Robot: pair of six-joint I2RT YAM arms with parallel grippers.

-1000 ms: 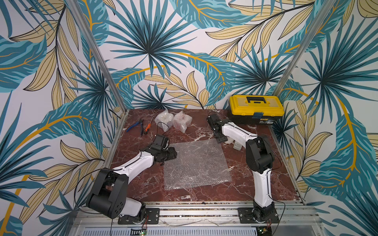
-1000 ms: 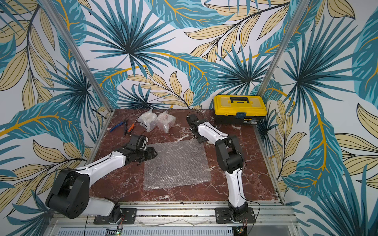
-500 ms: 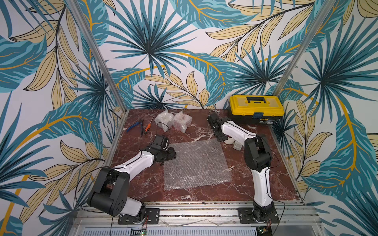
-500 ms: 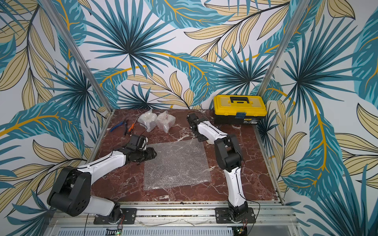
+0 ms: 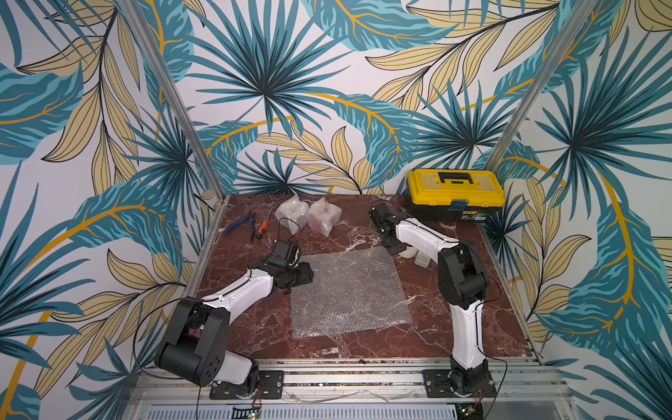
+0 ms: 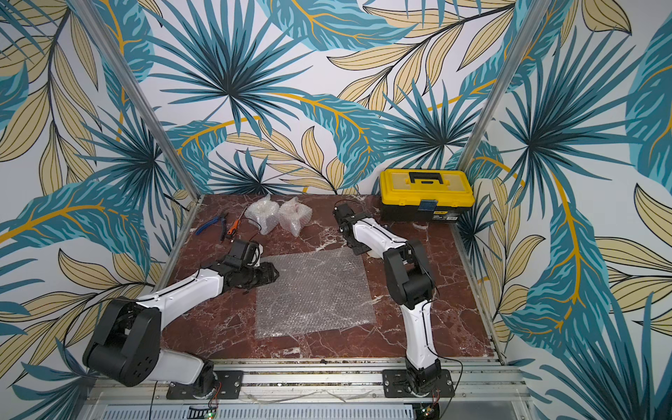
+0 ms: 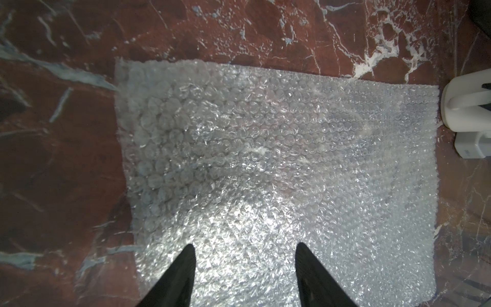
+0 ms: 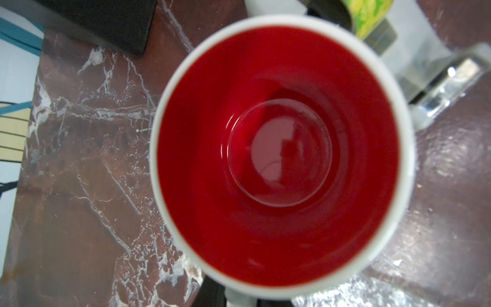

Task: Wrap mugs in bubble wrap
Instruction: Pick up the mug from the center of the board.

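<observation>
A white mug with a red inside (image 8: pixel 279 159) stands upright on the marble past the far right corner of the flat bubble wrap sheet (image 5: pixel 349 291) (image 6: pixel 312 291). My right gripper (image 8: pixel 240 296) (image 5: pixel 394 249) points down beside the mug (image 5: pixel 410 251), its dark fingers on both sides of the white handle. In the left wrist view the mug (image 7: pixel 465 111) sits just off the sheet (image 7: pixel 265 159). My left gripper (image 7: pixel 244 248) (image 5: pixel 307 274) hangs open low over the sheet's left edge, nothing between its fingers.
Two crumpled bubble-wrap bundles (image 5: pixel 291 214) (image 5: pixel 323 218) sit at the back; their contents do not show. A grey tape dispenser (image 5: pixel 422 260) (image 7: pixel 473 146) stands right beside the mug. A yellow toolbox (image 5: pixel 456 194) is at the back right, pliers (image 5: pixel 240 225) and a screwdriver (image 5: pixel 263 225) at the back left.
The right gripper's jaws have closed in on the mug's handle and the right arm has shifted slightly. The left arm and the sheet have hardly moved.
</observation>
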